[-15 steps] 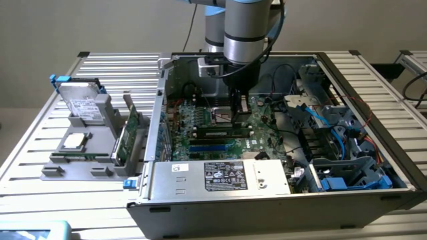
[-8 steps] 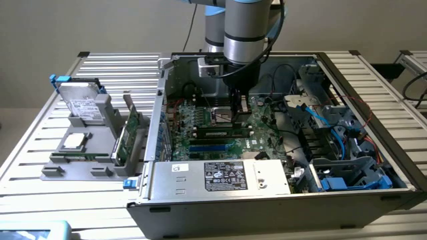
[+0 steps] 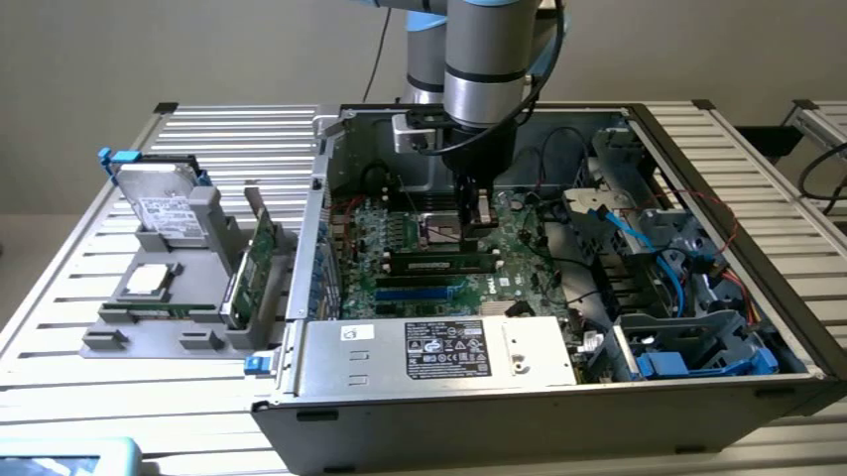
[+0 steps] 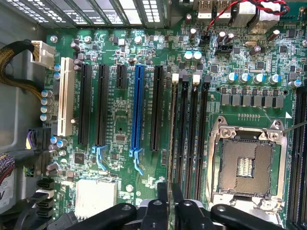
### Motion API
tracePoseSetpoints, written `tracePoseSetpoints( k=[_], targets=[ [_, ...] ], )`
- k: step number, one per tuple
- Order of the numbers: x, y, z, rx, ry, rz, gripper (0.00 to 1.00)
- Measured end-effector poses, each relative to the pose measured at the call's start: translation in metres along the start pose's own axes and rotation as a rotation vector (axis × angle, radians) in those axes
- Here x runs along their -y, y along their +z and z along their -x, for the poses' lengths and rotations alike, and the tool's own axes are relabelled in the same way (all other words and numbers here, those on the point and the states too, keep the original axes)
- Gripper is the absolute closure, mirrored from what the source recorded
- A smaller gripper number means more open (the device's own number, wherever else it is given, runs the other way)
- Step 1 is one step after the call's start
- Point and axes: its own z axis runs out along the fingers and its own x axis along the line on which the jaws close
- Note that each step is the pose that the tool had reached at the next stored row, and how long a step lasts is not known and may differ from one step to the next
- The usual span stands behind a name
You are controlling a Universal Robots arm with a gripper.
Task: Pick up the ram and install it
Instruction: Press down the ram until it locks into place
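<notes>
Gripper (image 4: 170,186) clenched, nothing seen between fingers, hovering by socket (image 4: 247,165). Ram (image 3: 441,265) standing in slot just beside socket, on side nearer exterior camera. Long axis runs along socket edge. Gripper apart from ram.

I see a plain, pale beige wall (image 3: 198,50) at the back, evenly lit. Below me lies a silver table of ribbed aluminium slats (image 3: 79,397). A second slatted metal table (image 3: 823,119) stands near it at the exterior view's right.
</notes>
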Motion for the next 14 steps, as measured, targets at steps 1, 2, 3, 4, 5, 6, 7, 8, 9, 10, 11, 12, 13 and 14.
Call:
tracePoseSetpoints(
  k=[1, 2, 3, 4, 5, 6, 7, 8, 9, 10, 11, 12, 13, 14],
  targets=[
    [0.0, 0.0, 0.0, 0.0, 0.0, 0.0, 0.89],
    [0.0, 0.0, 0.0, 0.0, 0.0, 0.0, 0.89],
    [0.0, 0.0, 0.0, 0.0, 0.0, 0.0, 0.89],
    [0.0, 0.0, 0.0, 0.0, 0.0, 0.0, 0.89],
    [0.0, 0.0, 0.0, 0.0, 0.0, 0.0, 0.89],
    [0.0001, 0.0, 0.0, 0.0, 0.0, 0.0, 0.89],
    [0.0004, 0.0, 0.0, 0.0, 0.0, 0.0, 0.89],
    [0.0011, 0.0, -0.0001, 0.0, 0.0, 0.0, 0.89],
    [0.0021, 0.0, -0.0001, -0.0001, 0.0, 0.0001, 0.89],
    [0.0033, 0.0, -0.0002, -0.0001, 0.0, 0.0001, 0.89],
    [0.0046, 0.0, -0.0002, -0.0001, 0.0, 0.0001, 0.89],
    [0.0062, 0.0, -0.0003, -0.0001, 0.0, 0.0001, 0.89],
    [0.008, 0.0001, -0.0003, -0.0001, 0.0, 0.0001, 0.89],
    [0.0098, 0.0001, -0.0004, -0.0001, 0.0, 0.0, 0.89]
  ],
)
